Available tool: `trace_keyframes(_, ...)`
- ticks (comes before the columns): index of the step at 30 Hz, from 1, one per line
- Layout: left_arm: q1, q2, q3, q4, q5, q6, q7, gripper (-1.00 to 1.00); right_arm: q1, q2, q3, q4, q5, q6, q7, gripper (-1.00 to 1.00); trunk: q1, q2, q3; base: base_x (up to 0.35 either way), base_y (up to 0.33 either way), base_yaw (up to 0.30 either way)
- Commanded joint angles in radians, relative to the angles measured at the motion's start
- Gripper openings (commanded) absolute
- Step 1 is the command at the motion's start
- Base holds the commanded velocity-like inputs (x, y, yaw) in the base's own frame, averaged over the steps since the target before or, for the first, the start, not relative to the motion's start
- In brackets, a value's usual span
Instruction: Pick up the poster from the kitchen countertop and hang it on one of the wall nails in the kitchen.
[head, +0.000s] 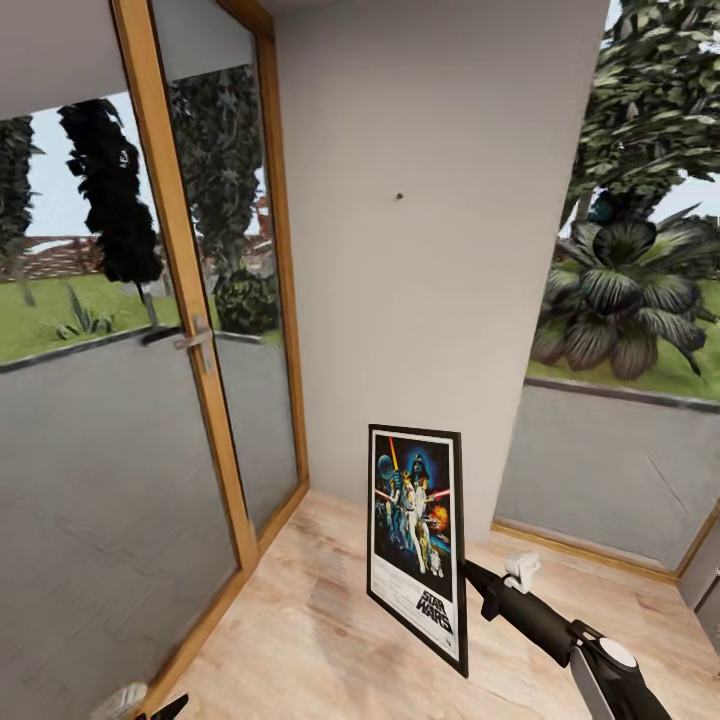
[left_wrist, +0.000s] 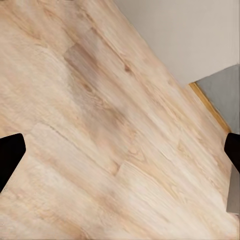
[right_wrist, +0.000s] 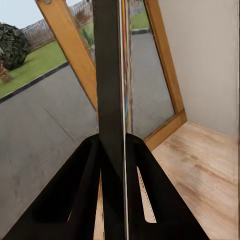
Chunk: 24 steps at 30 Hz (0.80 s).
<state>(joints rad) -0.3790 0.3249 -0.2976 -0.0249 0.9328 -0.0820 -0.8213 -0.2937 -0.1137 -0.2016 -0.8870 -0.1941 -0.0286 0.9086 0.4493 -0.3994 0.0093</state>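
The black-framed Star Wars poster (head: 417, 545) hangs upright above the wooden floor, held at its right edge by my right gripper (head: 470, 575). In the right wrist view the poster (right_wrist: 111, 85) shows edge-on as a black strip, and the gripper (right_wrist: 114, 165) is shut on it with a finger on each side. A tiny dark wall nail (head: 398, 196) sits high on the pale grey wall, well above the poster's top edge. My left gripper (left_wrist: 120, 155) is open, its dark fingertips (left_wrist: 9, 157) far apart over bare wooden floor.
A wood-framed glass door (head: 190, 330) with a metal handle (head: 193, 340) stands to the left of the wall panel. A large window (head: 620, 300) onto garden plants is on the right. Light wooden floor (head: 320, 620) stretches below.
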Motion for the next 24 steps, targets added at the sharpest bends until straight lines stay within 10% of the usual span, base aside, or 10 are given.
trace_keyframes(1,0.0,0.0,-0.009,0.0,0.004,-0.009,-0.001,1.0,-0.001,0.0,-0.001,0.001,-0.004,-0.001,0.006,-1.0,0.001,-0.001,0.0,0.214,0.304,-0.3)
trace_keyframes(24,0.0,0.002,-0.008,0.0,0.004,-0.009,-0.001,1.0,-0.001,0.0,-0.001,0.0,-0.005,-0.001,0.006,-1.0,0.001,-0.001,0.0,0.158,0.245,-0.091)
